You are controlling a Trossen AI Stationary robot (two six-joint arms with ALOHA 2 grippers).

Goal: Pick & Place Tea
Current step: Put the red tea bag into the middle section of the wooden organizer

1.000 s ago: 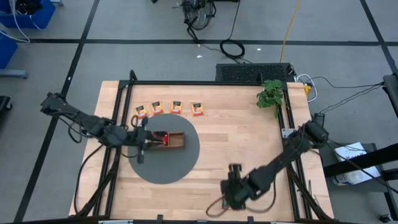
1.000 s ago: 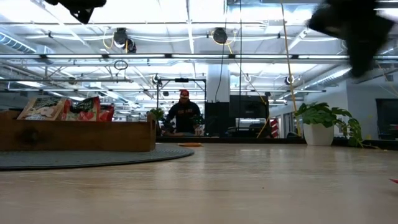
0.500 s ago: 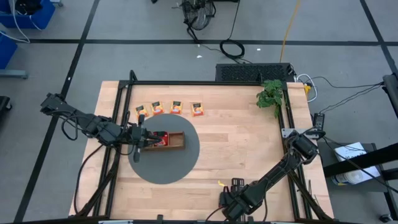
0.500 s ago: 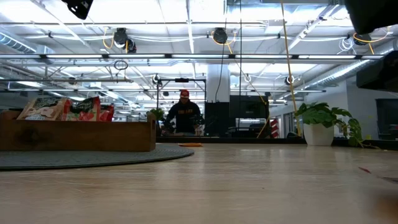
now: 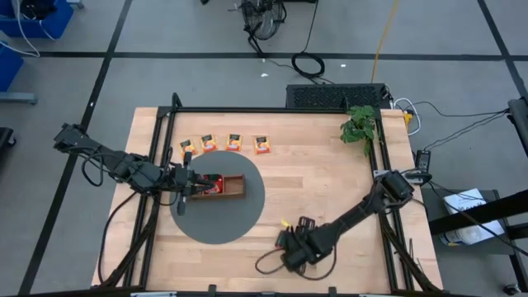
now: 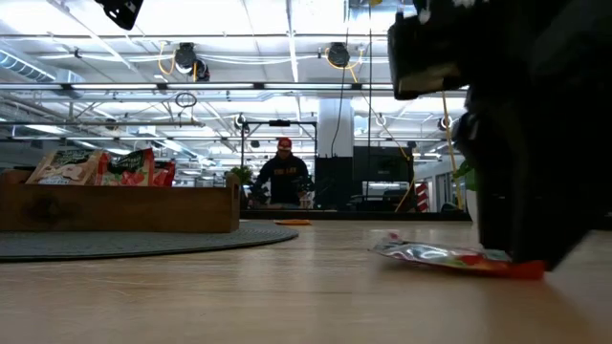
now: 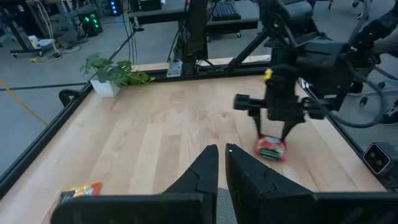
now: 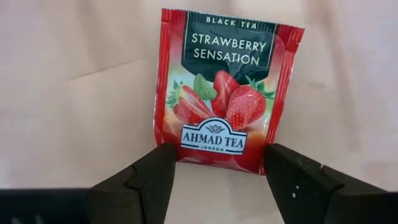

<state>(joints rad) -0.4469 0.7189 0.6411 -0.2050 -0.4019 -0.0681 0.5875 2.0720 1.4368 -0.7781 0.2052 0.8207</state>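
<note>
Lying flat on the light wooden table near its front edge, the red strawberry tea packet with a dark green label is sitting between the right gripper's two spread fingers, one edge tucked between them. From above, that bent-over arm is hiding the packet. The left gripper, fingers nearly together, is hovering at the brown wooden tray on the round grey mat.

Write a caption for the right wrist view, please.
Open right gripper poised over a red strawberry black tea packet lying flat on the wooden table.
</note>
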